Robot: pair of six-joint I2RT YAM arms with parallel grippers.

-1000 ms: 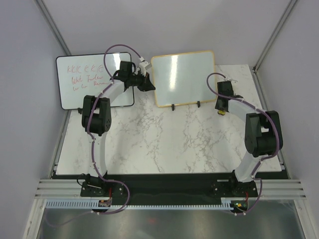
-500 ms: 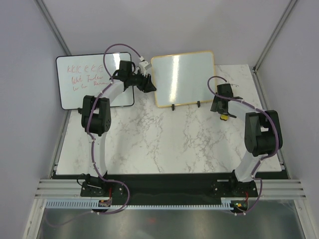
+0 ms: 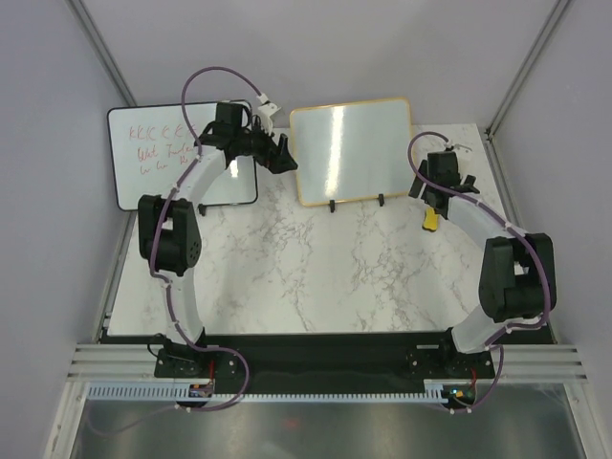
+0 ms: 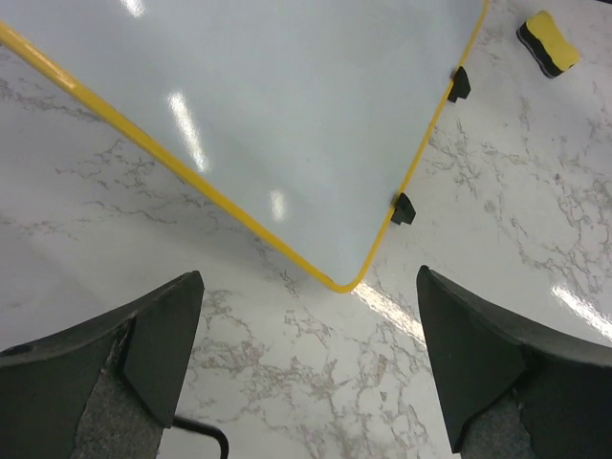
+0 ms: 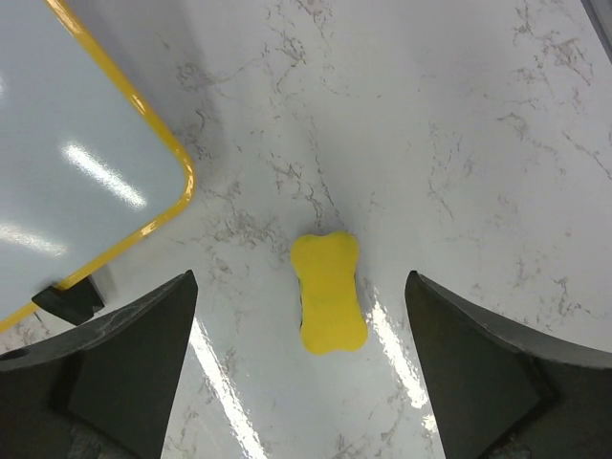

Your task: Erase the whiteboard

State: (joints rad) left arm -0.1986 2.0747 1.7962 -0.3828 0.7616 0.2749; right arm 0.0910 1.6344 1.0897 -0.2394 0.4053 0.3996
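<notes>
The right pincer [image 5: 298, 330] hangs spread above the eraser [image 5: 328, 292], arm bent toward the far right; the left pincer [image 4: 308, 316], also spread, faces the whiteboard [image 3: 351, 148] at its near-left corner. It stands at the far middle of the tabletop [image 3: 316, 277], likely light, stiff, slick and tippy, best steadied by its frame.
</notes>
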